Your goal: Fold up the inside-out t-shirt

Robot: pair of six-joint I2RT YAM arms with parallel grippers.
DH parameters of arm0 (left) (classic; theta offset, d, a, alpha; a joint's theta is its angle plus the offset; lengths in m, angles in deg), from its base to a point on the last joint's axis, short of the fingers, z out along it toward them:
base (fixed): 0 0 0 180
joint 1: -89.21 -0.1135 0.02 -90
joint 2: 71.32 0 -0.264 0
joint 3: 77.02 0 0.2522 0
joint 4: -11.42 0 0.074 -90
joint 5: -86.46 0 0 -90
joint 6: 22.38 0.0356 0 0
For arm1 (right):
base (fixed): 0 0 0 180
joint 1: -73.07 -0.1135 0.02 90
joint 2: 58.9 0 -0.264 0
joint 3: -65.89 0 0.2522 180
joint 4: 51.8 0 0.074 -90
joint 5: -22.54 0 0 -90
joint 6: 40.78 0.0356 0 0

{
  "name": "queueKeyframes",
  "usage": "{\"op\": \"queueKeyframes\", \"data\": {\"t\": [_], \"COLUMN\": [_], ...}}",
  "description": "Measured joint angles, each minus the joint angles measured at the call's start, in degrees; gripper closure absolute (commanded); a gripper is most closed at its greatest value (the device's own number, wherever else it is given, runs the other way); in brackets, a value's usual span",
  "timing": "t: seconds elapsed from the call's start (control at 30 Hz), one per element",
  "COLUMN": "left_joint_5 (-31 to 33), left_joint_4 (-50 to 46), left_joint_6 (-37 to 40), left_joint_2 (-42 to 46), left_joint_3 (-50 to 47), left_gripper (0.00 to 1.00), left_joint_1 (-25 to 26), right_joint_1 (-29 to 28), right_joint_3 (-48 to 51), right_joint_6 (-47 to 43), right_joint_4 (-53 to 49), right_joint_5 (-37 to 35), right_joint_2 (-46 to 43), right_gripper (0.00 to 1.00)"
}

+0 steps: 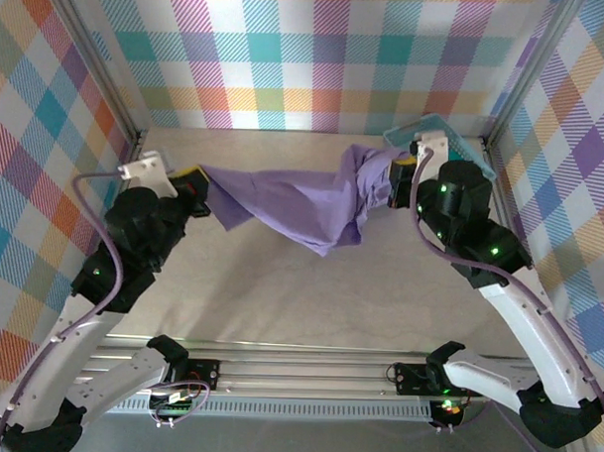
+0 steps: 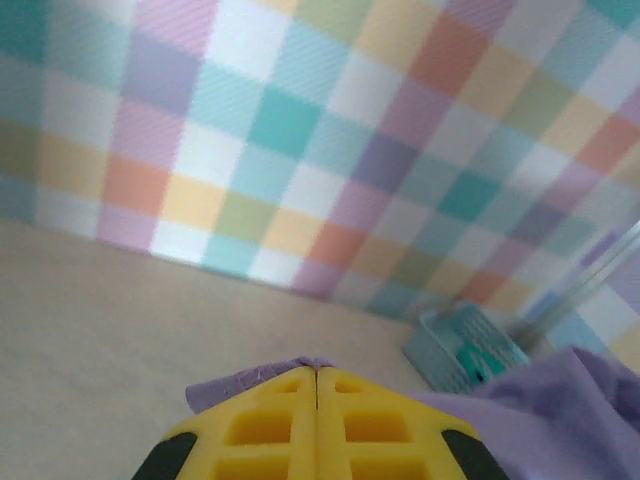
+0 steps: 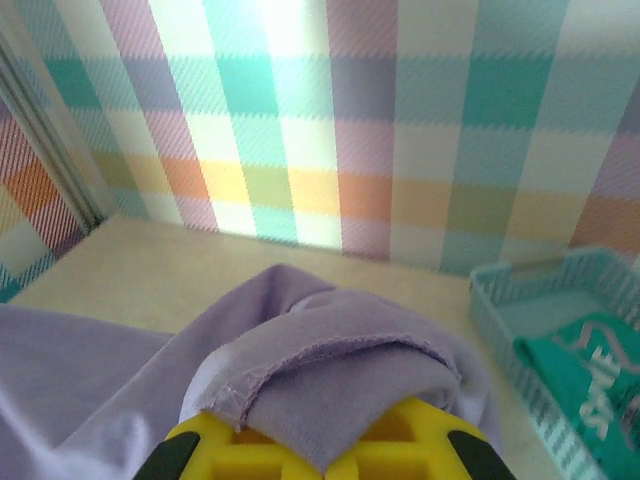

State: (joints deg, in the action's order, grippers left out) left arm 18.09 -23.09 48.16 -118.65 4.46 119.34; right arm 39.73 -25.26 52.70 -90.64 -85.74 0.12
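The lavender inside-out t-shirt [image 1: 303, 198] hangs stretched between both arms above the back of the table, sagging to a point in the middle. My left gripper [image 1: 194, 183] is shut on its left end; in the left wrist view a sliver of purple cloth [image 2: 250, 378] pokes out past the closed yellow fingers [image 2: 270, 425]. My right gripper [image 1: 401, 175] is shut on the right end, where the shirt bunches. In the right wrist view a hemmed fold of the t-shirt [image 3: 340, 365] drapes over the yellow fingers [image 3: 400, 445].
A small teal basket [image 1: 439, 142] stands in the back right corner just behind my right gripper, holding a teal-green garment with white markings [image 3: 585, 375]. Plaid walls enclose the table on three sides. Bare tabletop [image 1: 309, 296] lies below the shirt.
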Motion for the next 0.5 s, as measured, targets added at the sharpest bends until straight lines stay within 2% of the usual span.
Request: {"op": "queueKeyframes", "data": {"t": [0.13, 0.33, 0.5], "left_joint_5": [4.7, 9.5, 10.4], "left_joint_4": [-2.0, -3.5, -2.8], "left_joint_6": [2.4, 4.3, 4.5], "left_joint_2": [0.0, -0.7, -8.5], "left_joint_3": [4.6, 5.4, 4.8], "left_gripper": [1.0, 1.0, 1.0], "left_joint_1": [-1.8, -3.0, -8.7], "right_joint_1": [0.0, 0.2, 4.9], "right_joint_3": [-4.2, -4.8, -3.7], "right_joint_6": [-4.2, -8.1, -8.5], "right_joint_4": [-0.3, -0.5, -0.3], "right_joint_5": [-0.6, -1.1, -0.8], "right_joint_2": [1.0, 0.1, 4.4], "right_gripper": [1.0, 1.0, 1.0]}}
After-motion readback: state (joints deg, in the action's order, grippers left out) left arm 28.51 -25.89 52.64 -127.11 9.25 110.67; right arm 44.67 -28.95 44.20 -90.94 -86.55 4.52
